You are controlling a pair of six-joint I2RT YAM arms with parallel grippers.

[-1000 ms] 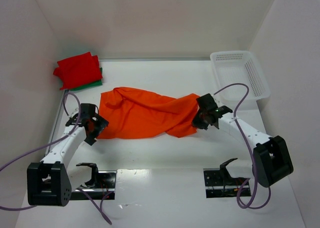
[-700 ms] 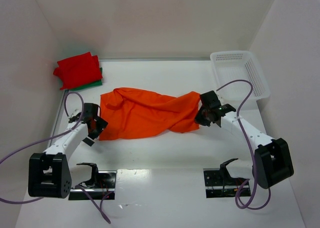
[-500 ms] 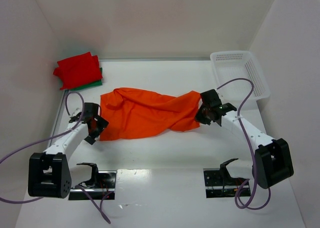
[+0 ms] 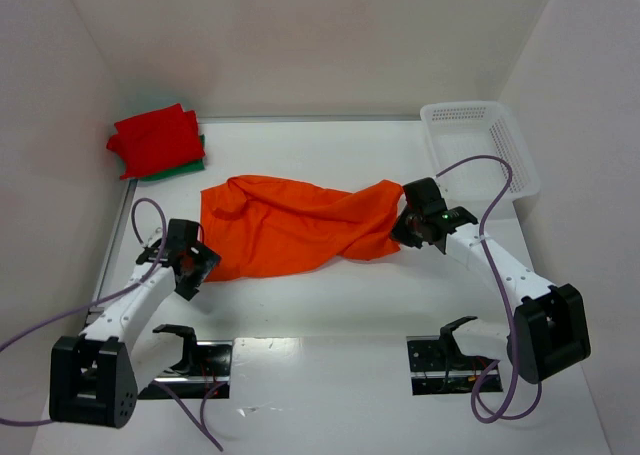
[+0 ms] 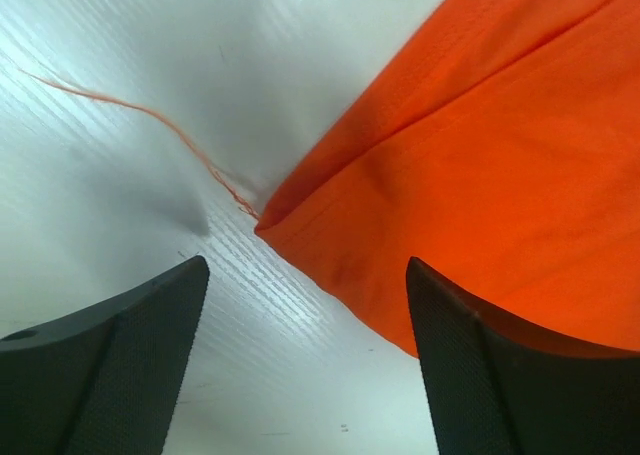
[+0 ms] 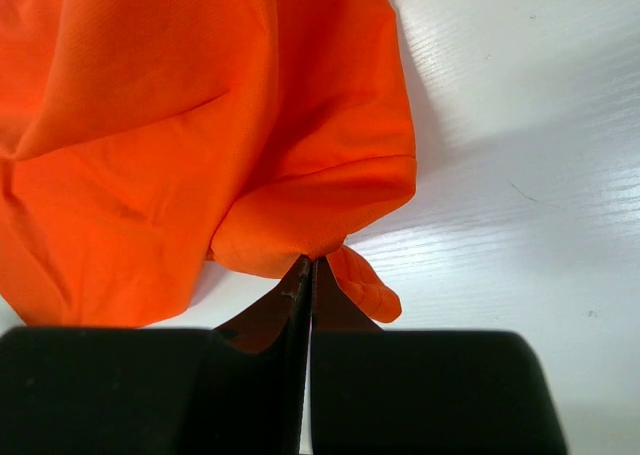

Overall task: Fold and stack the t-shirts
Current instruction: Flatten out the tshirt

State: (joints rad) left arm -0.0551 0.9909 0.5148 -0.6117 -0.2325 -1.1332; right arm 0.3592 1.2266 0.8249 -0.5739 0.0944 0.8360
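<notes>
The right gripper is clamped on a thin tuck of the soft, rumpled orange knit t-shirt, heaped midway across the glossy white table; that slim bite could slip under a pull. The left gripper stands spread over the hemmed corner, and if it closes shallow it might catch only the frayed orange thread.

I see the loose shirt on the counter between my left pincer and right pincer; folded stack back-left, basket back-right.
</notes>
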